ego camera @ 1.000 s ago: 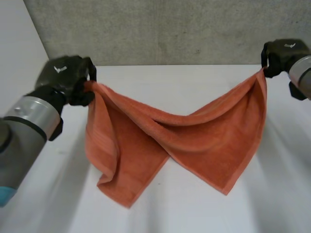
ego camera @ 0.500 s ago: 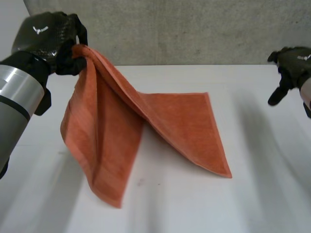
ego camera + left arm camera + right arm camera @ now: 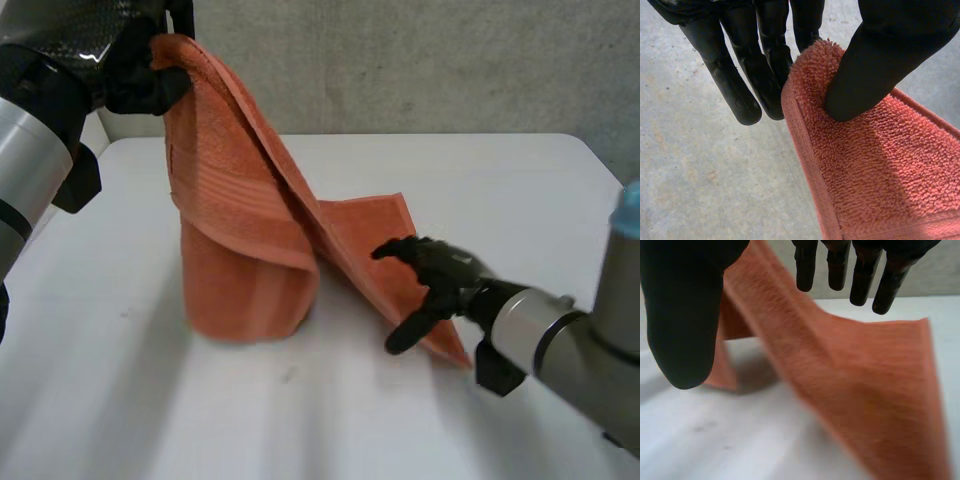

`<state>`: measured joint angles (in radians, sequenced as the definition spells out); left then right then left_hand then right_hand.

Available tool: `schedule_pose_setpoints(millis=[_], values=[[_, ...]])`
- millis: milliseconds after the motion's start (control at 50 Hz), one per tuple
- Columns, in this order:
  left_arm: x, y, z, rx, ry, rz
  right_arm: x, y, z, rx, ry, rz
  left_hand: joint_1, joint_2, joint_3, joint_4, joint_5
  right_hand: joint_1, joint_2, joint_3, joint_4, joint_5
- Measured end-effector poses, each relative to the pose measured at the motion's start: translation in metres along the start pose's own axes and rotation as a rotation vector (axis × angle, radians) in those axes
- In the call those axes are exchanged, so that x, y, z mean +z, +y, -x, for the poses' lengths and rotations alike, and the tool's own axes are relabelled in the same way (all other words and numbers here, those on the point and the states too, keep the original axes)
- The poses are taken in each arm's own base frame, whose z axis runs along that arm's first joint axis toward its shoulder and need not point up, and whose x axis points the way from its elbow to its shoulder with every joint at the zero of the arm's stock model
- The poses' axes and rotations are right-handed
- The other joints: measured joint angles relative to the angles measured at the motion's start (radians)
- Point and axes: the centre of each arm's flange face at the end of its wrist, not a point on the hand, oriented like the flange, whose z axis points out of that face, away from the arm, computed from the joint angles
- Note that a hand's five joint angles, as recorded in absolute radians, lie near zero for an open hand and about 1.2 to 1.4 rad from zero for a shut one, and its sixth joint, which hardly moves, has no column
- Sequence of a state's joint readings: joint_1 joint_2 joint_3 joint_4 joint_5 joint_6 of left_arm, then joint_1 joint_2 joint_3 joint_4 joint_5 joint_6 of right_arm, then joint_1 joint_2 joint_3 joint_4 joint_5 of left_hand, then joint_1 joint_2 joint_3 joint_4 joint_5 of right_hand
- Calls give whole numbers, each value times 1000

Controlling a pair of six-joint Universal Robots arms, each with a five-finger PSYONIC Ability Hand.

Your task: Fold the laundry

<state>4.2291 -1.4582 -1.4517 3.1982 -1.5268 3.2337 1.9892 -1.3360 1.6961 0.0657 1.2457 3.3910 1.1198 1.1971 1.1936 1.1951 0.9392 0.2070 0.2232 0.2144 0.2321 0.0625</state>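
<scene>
Left robot hand (image 3: 100, 45) is up high at the far left, arm raised, pinching one corner of the orange towel (image 3: 240, 190). The left wrist view has the thumb (image 3: 880, 65) pressed into the terry, with the fingers (image 3: 760, 75) on the corner's other side. Towel hangs from that corner in a folded drape. Its lower end curls on the white worktop (image 3: 480, 180), the rest slopes down and lies flat toward the right. Right robot hand (image 3: 440, 280) is low over that flat part, by the near right corner, fingers (image 3: 862, 280) straight and spread, thumb (image 3: 685, 320) out wide, holding nothing. Can't tell if it touches the cloth. Grey wall (image 3: 400, 60) behind the worktop.
</scene>
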Motion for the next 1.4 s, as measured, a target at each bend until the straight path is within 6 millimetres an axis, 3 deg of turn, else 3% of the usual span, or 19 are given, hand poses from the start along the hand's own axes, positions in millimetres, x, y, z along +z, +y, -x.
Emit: schedule_pose_setpoints(millis=[200, 240, 260, 280, 380, 420, 440, 560, 640, 720, 840, 940, 1040, 1100, 1160, 1220, 1260, 1320, 1400], values=[[-2, -8, -2, -3, 3, -17, 35, 25, -1, -14, 35, -28, 0, 0, 0, 0, 0, 95, 109, 118, 103, 100], [-3, -10, -2, -4, 4, -22, 45, 30, -6, -27, 81, -35, 0, 0, 0, 0, 0, 561, 605, 577, 561, 539], [-3, -10, -2, -4, 4, -22, 45, 30, -6, -27, 81, -35, 0, 0, 0, 0, 0, 561, 605, 577, 561, 539], [-3, -9, -3, -4, 4, -20, 50, 29, -12, -46, 122, -60, 0, 0, 0, 0, 0, 762, 900, 894, 879, 851], [-3, 2, 1, 1, -5, 16, 39, -4, -14, -191, 177, -211, 0, 0, 0, 0, 0, 774, 953, 965, 956, 915], [-2, 12, 5, 7, -19, 49, 29, -23, -17, -284, 208, -276, 0, 0, 0, 0, 0, 774, 953, 965, 956, 915], [0, 22, 11, 15, -34, 81, 14, -45, -20, -412, 257, -346, 0, 0, 0, 0, 0, 774, 953, 965, 956, 917], [2, 64, 36, 81, -100, 245, -30, -93, -21, -766, 402, -440, 0, 0, 0, 0, 0, 774, 953, 965, 957, 918], [-3, 88, 44, 135, -104, 359, -51, -105, -14, -896, 439, -397, 0, 0, 0, 0, 0, 774, 953, 965, 959, 919], [-10, 114, 44, 184, -57, 487, -61, -99, -12, -948, 424, -256, 0, 0, 0, 0, 0, 774, 953, 965, 960, 919], [-17, 145, 39, 213, 11, 612, -51, -74, -20, -953, 369, -17, 0, 0, 0, 0, 0, 774, 953, 965, 960, 919], [-15, 183, 36, 243, 68, 720, -22, -52, -37, -956, 315, 191, 0, 0, 0, 0, 0, 774, 953, 965, 960, 919], [4, 197, 39, 282, 78, 710, 9, -63, -48, -950, 329, 172, 0, 0, 0, 0, 0, 774, 953, 965, 960, 919], [34, 190, 46, 321, 55, 613, 27, -84, -53, -942, 367, 81, 0, 0, 1, 0, 0, 774, 953, 965, 960, 919], [58, 175, 51, 350, 24, 505, 41, -126, -54, -922, 440, -117, 0, 0, 1, 0, 0, 774, 953, 967, 960, 919], [90, 135, 61, 397, -55, 274, 42, -180, -49, -881, 516, -407, 0, 0, 1, 0, 0, 774, 953, 968, 960, 919], [108, 91, 69, 430, -141, 53, 29, -220, -37, -846, 551, -654, 0, 0, 1, 0, 0, 774, 953, 968, 960, 919], [115, 44, 74, 450, -227, -172, 5, -250, -21, -820, 559, -873, 9, 1, 1, 0, 31, 774, 953, 968, 960, 920], [109, 13, 75, 452, -287, -326, -24, -267, -5, -803, 555, -1030, 9, 1, 1, 0, 31, 774, 953, 968, 960, 924]])
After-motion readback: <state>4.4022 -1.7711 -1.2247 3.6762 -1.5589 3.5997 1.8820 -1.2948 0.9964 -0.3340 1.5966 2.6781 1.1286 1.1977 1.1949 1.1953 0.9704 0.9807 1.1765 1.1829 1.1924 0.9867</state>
